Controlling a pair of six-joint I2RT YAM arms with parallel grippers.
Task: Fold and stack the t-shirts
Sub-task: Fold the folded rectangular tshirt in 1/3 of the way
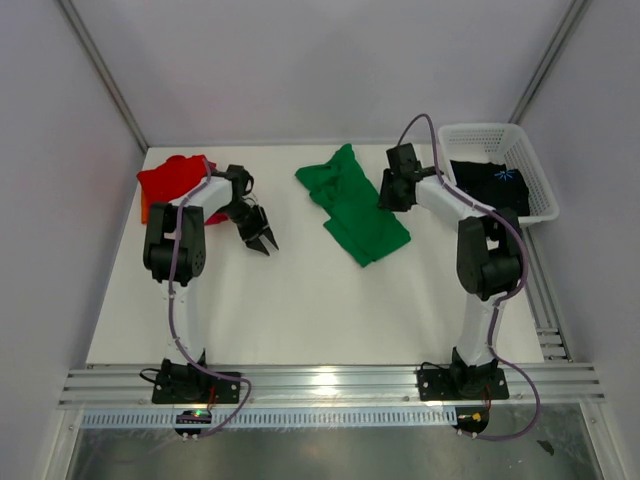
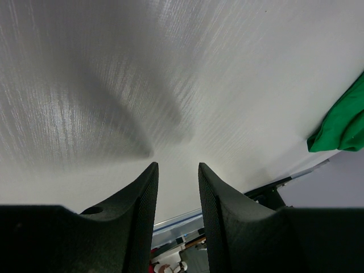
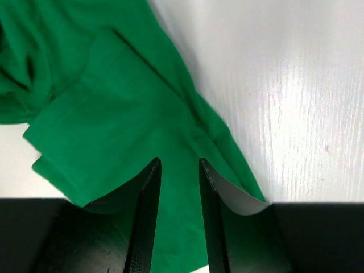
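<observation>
From above, the green t-shirt (image 1: 352,205) lies crumpled at mid-table, the red t-shirt (image 1: 172,180) at the far left, and the black t-shirt (image 1: 490,185) in the basket (image 1: 530,150). In the left wrist view, the left gripper (image 2: 177,165) is narrowly parted and empty over the table (image 2: 170,68). In the right wrist view, the right gripper (image 3: 179,161) is narrowly parted over the green cloth, gripping nothing.

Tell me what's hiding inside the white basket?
A black t-shirt with a small blue print lies inside the basket. Anything underneath it is covered by the cloth, so I cannot tell if more is there.
</observation>
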